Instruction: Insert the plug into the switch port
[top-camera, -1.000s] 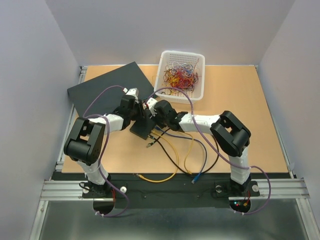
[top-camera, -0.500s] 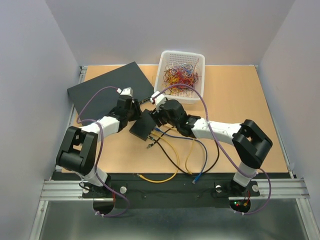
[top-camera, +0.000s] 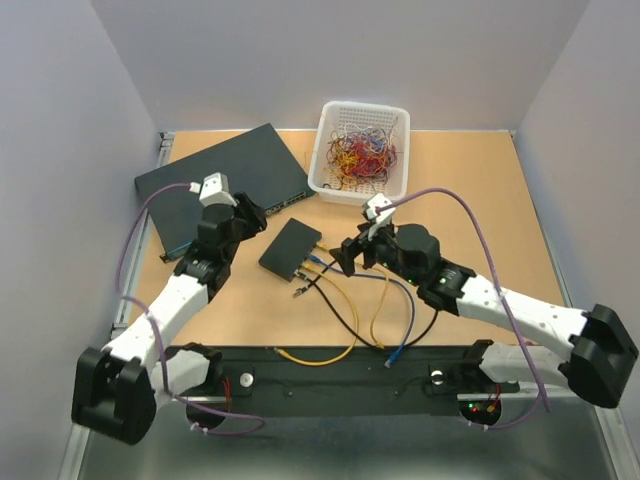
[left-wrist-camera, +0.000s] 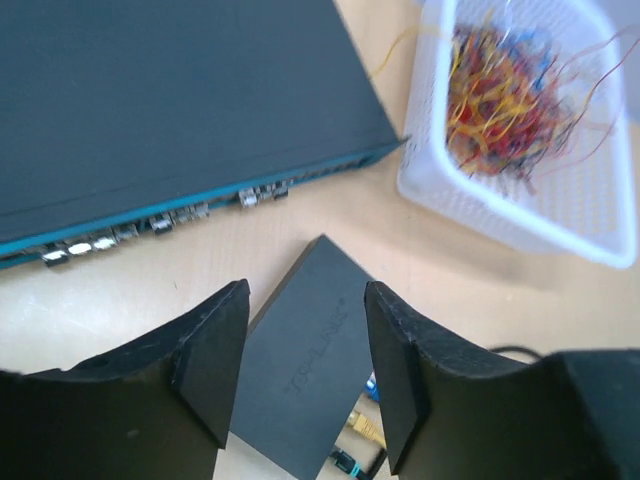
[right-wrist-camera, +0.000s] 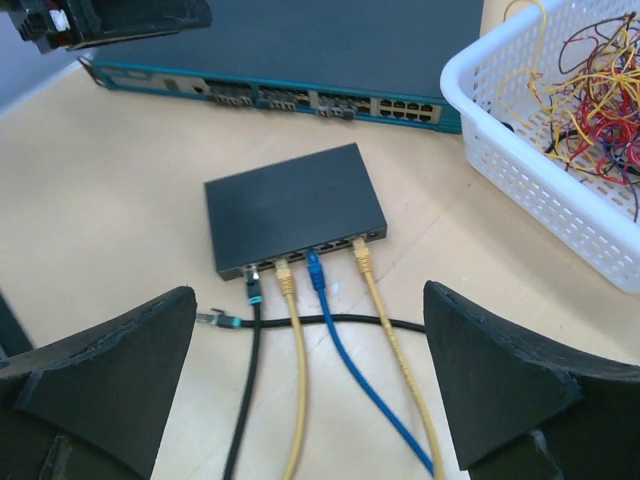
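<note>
Centre of the overhead view: small flat black rectangular box (top-camera: 290, 248) on the tan wooden table (top-camera: 480, 210), its row of ports (top-camera: 307, 264) along the lower-right edge. Black, blue and yellow cables (top-camera: 340, 300) trail from that edge toward the bottom of the frame. One loose plug (top-camera: 298, 292) lies on the table just below the box. Left gripper (top-camera: 254, 216) hangs left of the box, at the lower edge of the large dark blue-grey flat box (top-camera: 200, 185). Right gripper (top-camera: 347, 256) is right of the black box, near but apart from it. White plastic mesh basket (top-camera: 318, 150) of tangled coloured wires, upper centre.

Left wrist view: I see this gripper's fingers (left-wrist-camera: 212, 350) parted, nothing between them. The black box (left-wrist-camera: 310, 370) shows through the gap, beyond them. Big box upper left, basket upper right.

Right wrist view: fingers (right-wrist-camera: 100, 370) spread wide at the lower corners, gap empty. Black box centre frame. Four plugs sit side by side in the ports on its lower edge, left to right: teal plug on a black cable (right-wrist-camera: 251, 287), yellow plug (right-wrist-camera: 284, 272), blue plug (right-wrist-camera: 313, 266), second yellow plug (right-wrist-camera: 360, 256). Which one is the task's plug I cannot tell. The loose plug (right-wrist-camera: 214, 319) lies below and left of the box, unseated, its black cable crossing the others.
</note>
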